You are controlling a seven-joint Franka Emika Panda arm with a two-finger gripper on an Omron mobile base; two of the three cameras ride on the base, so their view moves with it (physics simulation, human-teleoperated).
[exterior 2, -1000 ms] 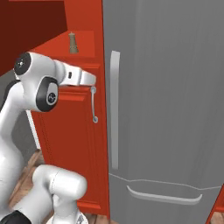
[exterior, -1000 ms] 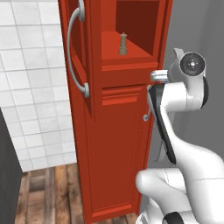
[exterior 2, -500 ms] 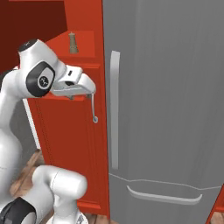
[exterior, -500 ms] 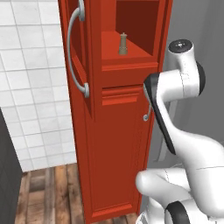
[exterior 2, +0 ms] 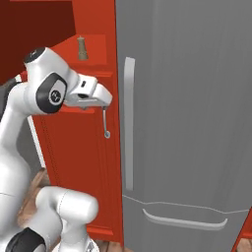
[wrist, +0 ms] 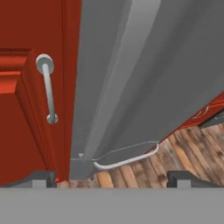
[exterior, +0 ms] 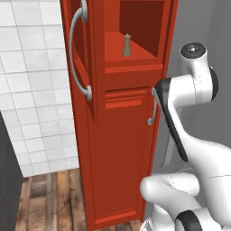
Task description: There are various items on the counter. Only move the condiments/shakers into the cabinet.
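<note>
A tan mill-shaped shaker [exterior: 127, 45] stands upright on the red shelf inside the cabinet [exterior: 135, 61], whose upper door hangs open to the left. The same shaker [exterior 2: 82, 48] shows near the shelf's front edge in the right base view. My gripper [exterior 2: 105, 98] hangs below and in front of the shelf, apart from the shaker, tilted down toward the fridge. In the hand view its fingertips [wrist: 43, 176] stand wide apart and the gripper [wrist: 111, 177] is open with nothing between them. The counter is out of view.
The open door's long curved handle [exterior: 79, 49] juts out at the left. A closed lower cabinet door carries a small bar handle [wrist: 48, 89]. A tall grey fridge [exterior 2: 192, 123] stands right beside the cabinet. Wooden floor [exterior: 45, 203] lies below.
The arm has folded, its elbow rising, and the hand has tipped downward in front of the lower cabinet door. The shaker stays on the shelf and the gripper stays open.
</note>
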